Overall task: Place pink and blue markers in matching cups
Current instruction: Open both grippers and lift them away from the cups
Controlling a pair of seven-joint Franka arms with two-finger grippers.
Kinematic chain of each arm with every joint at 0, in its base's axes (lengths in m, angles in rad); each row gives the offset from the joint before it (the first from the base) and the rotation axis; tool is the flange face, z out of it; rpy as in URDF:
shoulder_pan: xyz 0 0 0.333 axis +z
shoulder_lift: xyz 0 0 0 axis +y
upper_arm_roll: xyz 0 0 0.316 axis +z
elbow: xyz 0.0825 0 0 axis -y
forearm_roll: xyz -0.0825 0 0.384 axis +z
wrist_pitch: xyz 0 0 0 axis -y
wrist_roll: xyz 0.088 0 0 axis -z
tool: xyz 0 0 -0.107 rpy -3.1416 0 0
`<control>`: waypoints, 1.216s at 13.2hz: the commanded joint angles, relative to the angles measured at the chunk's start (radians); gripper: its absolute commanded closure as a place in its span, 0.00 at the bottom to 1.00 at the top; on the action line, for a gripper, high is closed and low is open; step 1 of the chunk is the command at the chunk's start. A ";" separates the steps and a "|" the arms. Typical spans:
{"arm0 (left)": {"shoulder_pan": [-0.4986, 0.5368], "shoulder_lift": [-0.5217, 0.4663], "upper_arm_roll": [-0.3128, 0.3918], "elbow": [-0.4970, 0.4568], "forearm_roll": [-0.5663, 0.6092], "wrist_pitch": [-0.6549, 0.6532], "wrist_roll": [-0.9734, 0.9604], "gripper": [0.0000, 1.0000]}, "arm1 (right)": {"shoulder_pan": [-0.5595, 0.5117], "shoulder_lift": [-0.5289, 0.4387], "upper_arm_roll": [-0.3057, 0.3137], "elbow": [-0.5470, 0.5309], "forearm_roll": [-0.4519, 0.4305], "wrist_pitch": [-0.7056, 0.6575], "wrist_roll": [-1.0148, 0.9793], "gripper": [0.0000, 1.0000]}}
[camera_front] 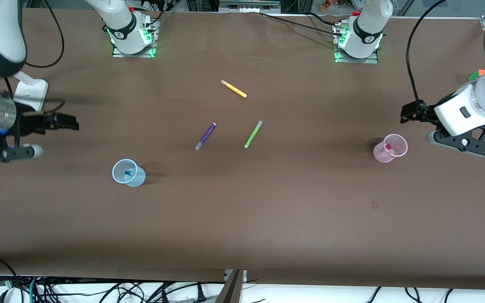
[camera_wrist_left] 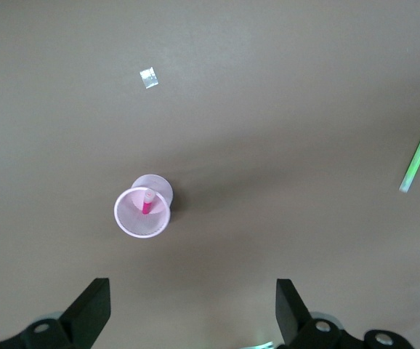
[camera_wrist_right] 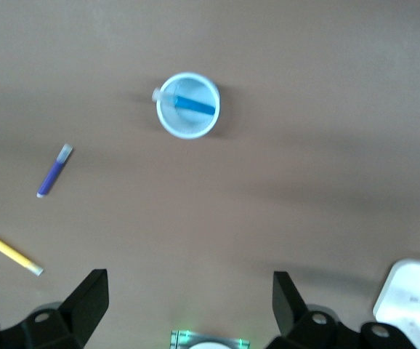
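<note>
Both markers already stand in their cups: the blue marker [camera_wrist_right: 193,105] leans inside the blue cup [camera_front: 128,173] toward the right arm's end of the table, and the pink marker [camera_wrist_left: 147,203] sits upright in the pink cup [camera_front: 390,148] toward the left arm's end. The right gripper [camera_front: 63,122] hangs wide open and empty over the table edge at its own end; the left gripper [camera_front: 413,112] does likewise, so I judge that neither cup calls for a further reach. The 3 other pens lie mid-table.
</note>
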 commanded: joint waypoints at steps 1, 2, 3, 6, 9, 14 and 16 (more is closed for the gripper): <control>-0.036 0.005 0.005 0.027 0.057 -0.025 -0.071 0.00 | -0.005 -0.196 0.009 -0.261 -0.024 0.111 0.009 0.00; -0.040 0.005 0.005 0.027 0.077 -0.025 -0.073 0.00 | -0.008 -0.250 0.008 -0.309 -0.024 0.147 0.012 0.00; -0.040 0.005 0.005 0.027 0.079 -0.025 -0.074 0.00 | -0.015 -0.294 0.008 -0.344 -0.028 0.155 0.019 0.00; -0.066 0.005 0.005 0.027 0.082 -0.025 -0.083 0.00 | -0.023 -0.323 -0.007 -0.342 -0.029 0.155 0.016 0.00; -0.068 0.005 0.005 0.027 0.080 -0.025 -0.106 0.00 | -0.021 -0.290 -0.017 -0.274 -0.040 0.095 0.015 0.00; -0.066 0.005 0.007 0.027 0.077 -0.023 -0.108 0.00 | -0.021 -0.290 -0.017 -0.273 -0.040 0.089 0.019 0.00; -0.060 -0.008 0.010 0.022 0.069 -0.025 -0.108 0.00 | -0.015 -0.287 -0.017 -0.271 -0.043 0.090 0.017 0.00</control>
